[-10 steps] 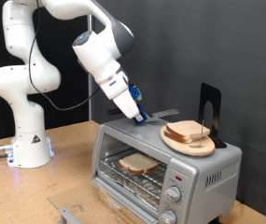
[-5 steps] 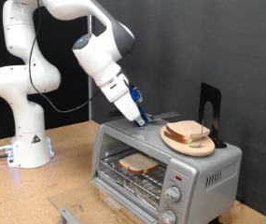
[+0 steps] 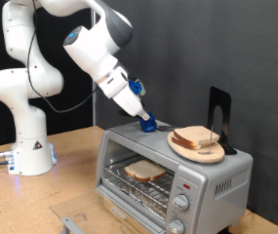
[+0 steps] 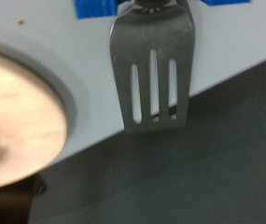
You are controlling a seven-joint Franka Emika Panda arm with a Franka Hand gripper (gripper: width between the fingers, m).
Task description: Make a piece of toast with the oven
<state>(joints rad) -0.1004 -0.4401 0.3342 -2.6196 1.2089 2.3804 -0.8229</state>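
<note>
The silver oven (image 3: pixel 226 175) stands on the wooden table with its glass door open. One piece of toast (image 3: pixel 143 171) lies on the wire rack inside. More slices (image 3: pixel 197 136) are stacked on a round wooden plate (image 3: pixel 215 156) on the oven's top. My gripper (image 3: pixel 148 123) hangs just above the oven's top, left of the plate. It is open over a slotted metal spatula (image 4: pixel 153 70). In the wrist view the blade is over the oven's pale top, beside the plate (image 4: pixel 16 117).
A black upright stand (image 3: pixel 218 115) is on the oven's top behind the plate. Round knobs (image 3: pixel 182 203) and a red light (image 3: pixel 185 185) are on the oven's front right. The robot's white base (image 3: pixel 31 146) stands at the left. The oven door's metal handle is in front.
The arm has risen a little. The gripper has tilted and opened. The bread has not moved.
</note>
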